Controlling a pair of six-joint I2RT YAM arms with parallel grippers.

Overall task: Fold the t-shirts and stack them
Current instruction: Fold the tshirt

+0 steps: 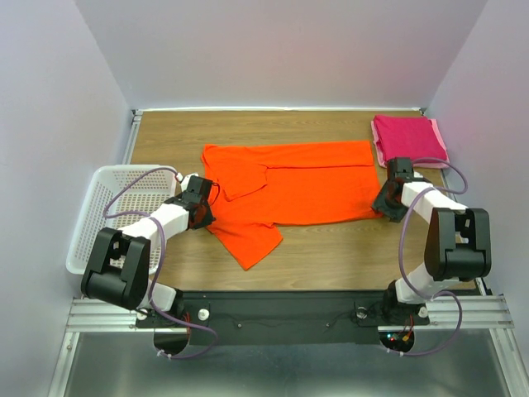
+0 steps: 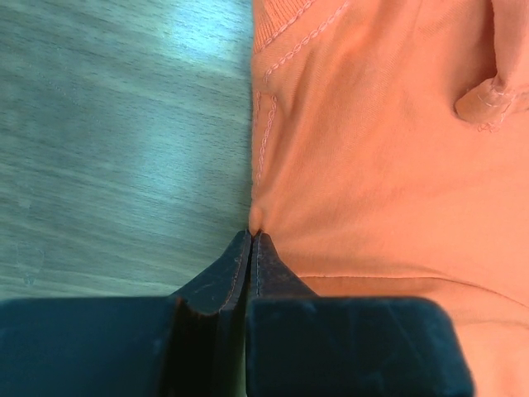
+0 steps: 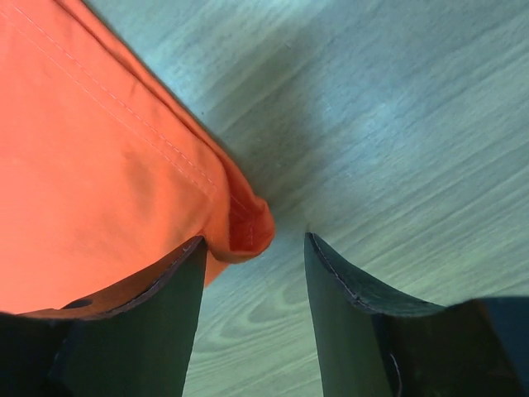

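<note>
Wooden table (image 1: pixel 331 256) fills the floor of the scene, and spread across its middle is the orange t-shirt (image 1: pixel 314 186). It lies sideways and mostly flat, with one part laid over itself at the far left and a sleeve sticking out toward the near edge on the left. Off the table's left edge sits the white lattice basket (image 1: pixel 95 211), with the left arm reaching past it. Over in the far right corner, the magenta t-shirt (image 1: pixel 407 136) lies as a compact folded square, a paler pink edge showing along its right and near sides, almost touching the orange one.

Now the left gripper (image 2: pixel 250 240): it's down at the orange shirt's left edge, jaws pressed tight together, with a little nub of orange cloth pinched at the very tips. The right gripper (image 3: pixel 254 244) is at the shirt's near right corner with its jaws spread wide. The hemmed corner curls just inside one finger, and there is bare wood between them.
</note>
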